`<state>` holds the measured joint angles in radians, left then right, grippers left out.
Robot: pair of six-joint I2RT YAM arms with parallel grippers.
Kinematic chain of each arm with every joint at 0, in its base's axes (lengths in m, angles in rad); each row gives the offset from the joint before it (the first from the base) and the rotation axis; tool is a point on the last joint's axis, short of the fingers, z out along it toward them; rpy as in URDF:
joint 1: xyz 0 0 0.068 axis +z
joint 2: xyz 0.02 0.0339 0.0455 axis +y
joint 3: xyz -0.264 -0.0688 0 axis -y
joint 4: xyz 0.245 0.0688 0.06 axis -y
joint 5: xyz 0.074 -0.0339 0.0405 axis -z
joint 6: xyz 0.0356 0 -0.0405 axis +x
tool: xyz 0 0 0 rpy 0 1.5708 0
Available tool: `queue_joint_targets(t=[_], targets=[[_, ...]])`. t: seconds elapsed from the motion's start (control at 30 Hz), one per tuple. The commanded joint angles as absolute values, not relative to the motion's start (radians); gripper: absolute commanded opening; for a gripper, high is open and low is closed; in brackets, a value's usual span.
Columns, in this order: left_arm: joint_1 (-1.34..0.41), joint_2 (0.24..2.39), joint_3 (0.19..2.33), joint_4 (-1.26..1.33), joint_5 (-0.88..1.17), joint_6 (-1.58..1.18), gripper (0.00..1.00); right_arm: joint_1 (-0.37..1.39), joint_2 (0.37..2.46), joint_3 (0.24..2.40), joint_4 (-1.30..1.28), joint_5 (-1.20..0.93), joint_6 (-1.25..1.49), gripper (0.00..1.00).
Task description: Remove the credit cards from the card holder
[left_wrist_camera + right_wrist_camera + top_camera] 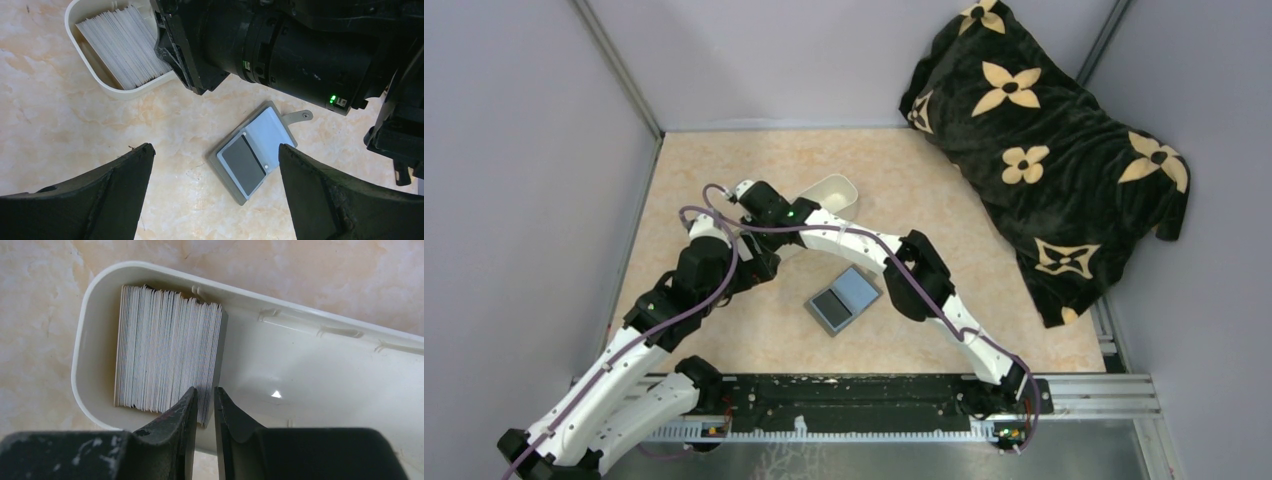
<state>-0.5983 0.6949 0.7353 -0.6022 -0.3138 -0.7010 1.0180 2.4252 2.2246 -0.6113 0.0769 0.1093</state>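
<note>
**Left to right:** The left gripper [215,149] hangs above the marbled table [724,170], its fingers spread wide and holding nothing. Below it the wallet [252,150] lies open and flat in mid-table, with a dark card [243,165] in one half and a pale blue-grey pocket in the other. Beyond the wallet, the right gripper [205,395] hovers over a white tray [310,365]. Its fingers stand a narrow gap apart at the end of a stack of cards [165,347], which stand on edge in the tray's rounded end. Whether the fingers touch a card cannot be told. At far right, a dark flower-patterned blanket [1044,150] is heaped in the corner.
</note>
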Motion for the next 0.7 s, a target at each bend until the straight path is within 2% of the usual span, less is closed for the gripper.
queue_joint_targets(t=[0.0, 0.37, 0.67], targets=[[-0.592, 0.7, 0.721, -0.591, -0.316, -0.685, 1.0, 1.034, 2.304, 2.216, -0.581, 0.075, 0.109, 0.2], [-0.591, 0.695, 0.699, -0.518, -0.263, -0.684, 1.0, 1.027, 2.089, 2.046, -0.485, 0.196, 0.107, 0.2], [-0.591, 0.696, 0.634, -0.393, -0.17, -0.683, 0.98, 0.962, 1.752, 1.524, -0.229, 0.273, 0.208, 0.18]])
